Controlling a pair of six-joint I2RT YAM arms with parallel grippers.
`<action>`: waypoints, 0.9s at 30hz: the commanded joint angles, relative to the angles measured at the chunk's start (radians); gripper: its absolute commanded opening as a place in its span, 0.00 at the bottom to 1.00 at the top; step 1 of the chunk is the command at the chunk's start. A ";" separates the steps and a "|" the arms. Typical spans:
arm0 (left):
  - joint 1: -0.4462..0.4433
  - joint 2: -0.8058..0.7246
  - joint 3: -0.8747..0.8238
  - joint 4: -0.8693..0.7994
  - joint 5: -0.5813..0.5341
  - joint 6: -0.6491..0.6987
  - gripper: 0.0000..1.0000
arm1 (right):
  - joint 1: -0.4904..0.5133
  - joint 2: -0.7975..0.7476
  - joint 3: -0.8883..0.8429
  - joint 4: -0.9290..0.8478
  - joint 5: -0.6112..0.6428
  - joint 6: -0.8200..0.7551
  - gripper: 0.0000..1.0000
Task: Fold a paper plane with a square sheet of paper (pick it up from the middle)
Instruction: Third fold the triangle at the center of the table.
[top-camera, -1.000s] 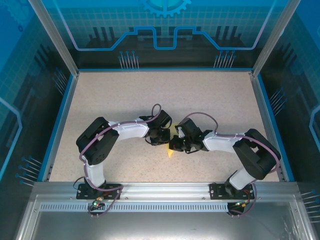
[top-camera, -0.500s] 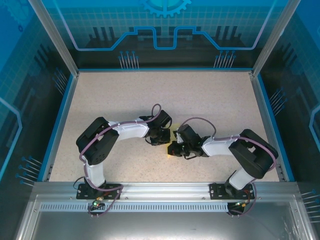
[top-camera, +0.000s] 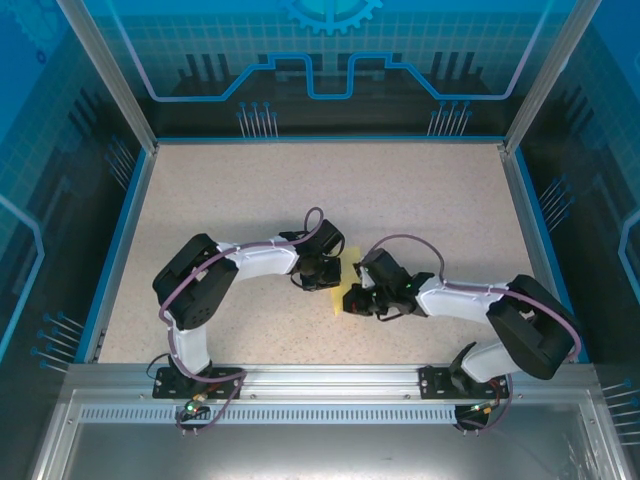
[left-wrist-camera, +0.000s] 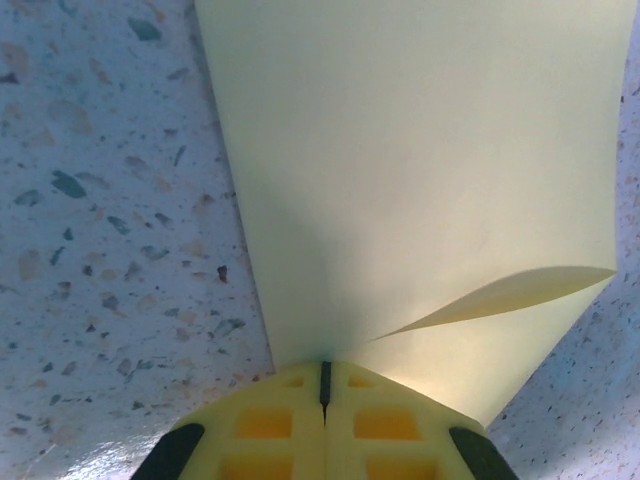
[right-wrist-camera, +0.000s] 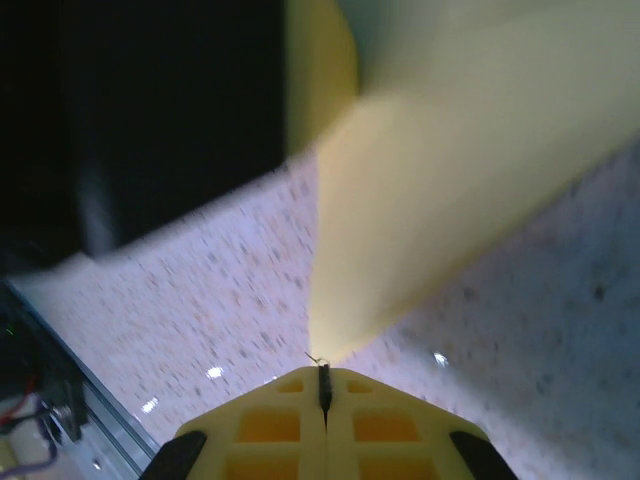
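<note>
1 square sheet of paper (left-wrist-camera: 420, 150); 2 sets of jaws, only the left clamped on it. Left wrist view shows a lifted flap (left-wrist-camera: 500, 295) — from above, a yellow sliver.

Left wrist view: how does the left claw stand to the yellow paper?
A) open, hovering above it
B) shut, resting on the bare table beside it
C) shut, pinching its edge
C: the left claw has its fingers pressed together, and the yellow paper runs out from between them.

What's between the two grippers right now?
The yellow paper spans that gap in the top view, pinched by the left gripper.
</note>
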 joint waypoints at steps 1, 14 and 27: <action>0.006 0.080 -0.023 -0.111 -0.129 0.050 0.00 | -0.052 0.032 0.049 -0.005 0.017 -0.024 0.00; 0.005 0.034 -0.005 -0.104 -0.073 0.075 0.00 | -0.089 0.214 0.082 0.034 -0.018 -0.049 0.00; -0.006 -0.205 -0.160 0.138 0.118 -0.087 0.12 | -0.086 0.208 0.058 0.030 -0.009 -0.013 0.00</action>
